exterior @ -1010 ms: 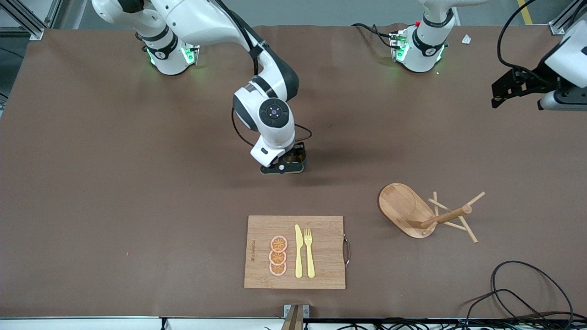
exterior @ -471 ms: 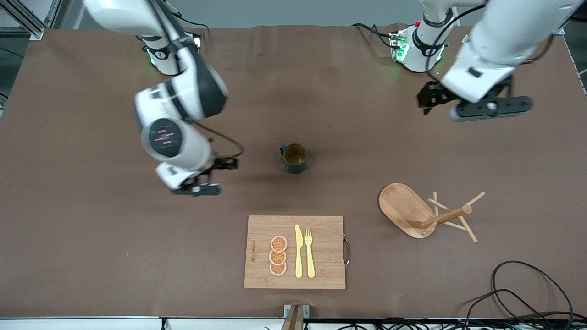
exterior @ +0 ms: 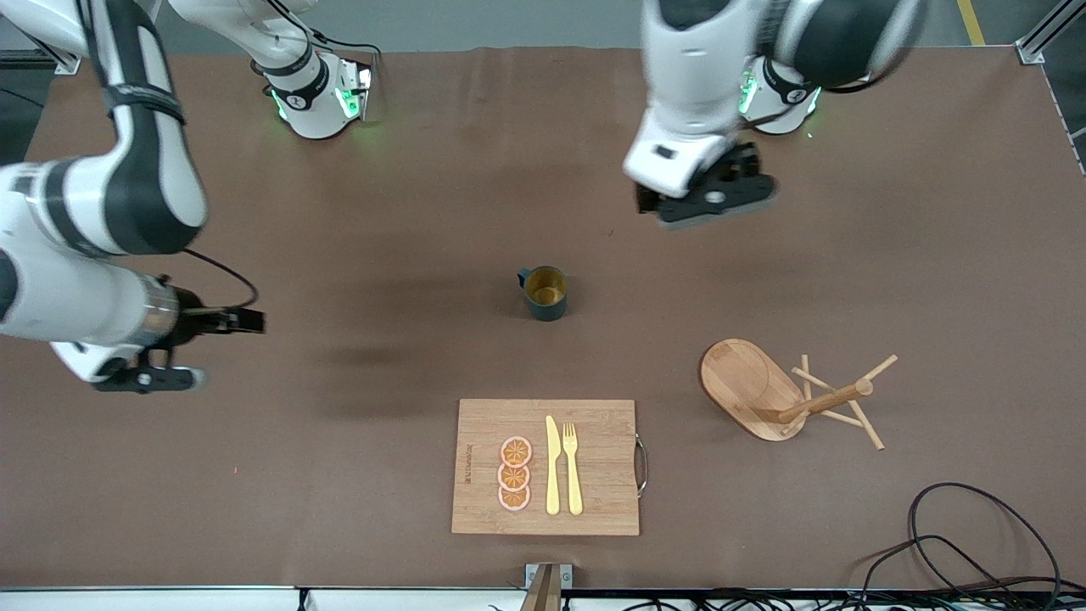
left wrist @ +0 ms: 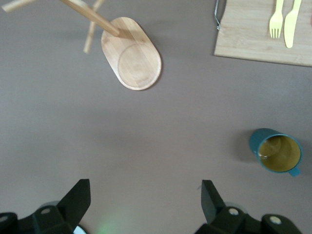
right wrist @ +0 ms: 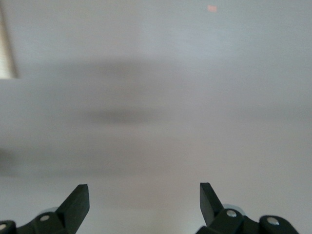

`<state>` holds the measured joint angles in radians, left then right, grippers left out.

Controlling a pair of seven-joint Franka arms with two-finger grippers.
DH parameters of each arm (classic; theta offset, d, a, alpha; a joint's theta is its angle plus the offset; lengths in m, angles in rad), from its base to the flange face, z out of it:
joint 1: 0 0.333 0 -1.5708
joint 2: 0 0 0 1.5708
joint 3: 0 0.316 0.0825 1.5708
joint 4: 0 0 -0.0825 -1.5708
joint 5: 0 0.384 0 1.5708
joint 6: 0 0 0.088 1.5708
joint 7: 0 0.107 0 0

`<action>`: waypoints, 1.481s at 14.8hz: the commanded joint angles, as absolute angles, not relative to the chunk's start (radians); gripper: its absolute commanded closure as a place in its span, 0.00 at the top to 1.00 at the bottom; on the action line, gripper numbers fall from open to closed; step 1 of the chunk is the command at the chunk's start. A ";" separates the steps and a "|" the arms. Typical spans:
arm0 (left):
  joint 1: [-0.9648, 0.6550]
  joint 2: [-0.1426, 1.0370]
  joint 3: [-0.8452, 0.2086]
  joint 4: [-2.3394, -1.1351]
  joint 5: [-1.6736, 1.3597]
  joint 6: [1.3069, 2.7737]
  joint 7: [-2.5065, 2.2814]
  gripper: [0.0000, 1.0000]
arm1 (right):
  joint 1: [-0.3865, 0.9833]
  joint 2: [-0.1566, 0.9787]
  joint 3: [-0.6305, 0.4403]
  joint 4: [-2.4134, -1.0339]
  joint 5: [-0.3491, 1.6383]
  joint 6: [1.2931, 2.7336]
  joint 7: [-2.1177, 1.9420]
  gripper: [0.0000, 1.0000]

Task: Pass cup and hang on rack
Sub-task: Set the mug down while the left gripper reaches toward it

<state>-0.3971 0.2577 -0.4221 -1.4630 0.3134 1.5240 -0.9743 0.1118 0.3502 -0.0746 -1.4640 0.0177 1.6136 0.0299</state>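
Note:
The dark teal cup (exterior: 545,293) with its ochre inside stands upright and alone in the middle of the table; the left wrist view also shows the cup (left wrist: 278,151). The wooden rack (exterior: 789,395) sits toward the left arm's end, nearer the camera than the cup, and its oval base (left wrist: 131,61) lies flat. My left gripper (exterior: 708,199) hangs open and empty over bare table, its fingertips (left wrist: 212,195) wide apart. My right gripper (exterior: 144,378) hovers open and empty over bare table at the right arm's end, also seen as the right gripper (right wrist: 144,200).
A rectangular cutting board (exterior: 594,501) with a yellow knife (exterior: 552,467), a fork (exterior: 573,467) and orange slices (exterior: 514,473) lies nearer the camera than the cup. Black cables (exterior: 976,543) loop at the near corner by the left arm's end.
The right gripper left the cup standing on the table and swung away to its own end. The left arm swung in from the table's end toward the middle.

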 commanded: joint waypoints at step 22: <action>-1.206 1.009 0.031 -1.138 0.735 1.793 -2.267 0.88 | -0.037 0.225 -0.044 -1.445 0.037 1.502 -0.063 1.00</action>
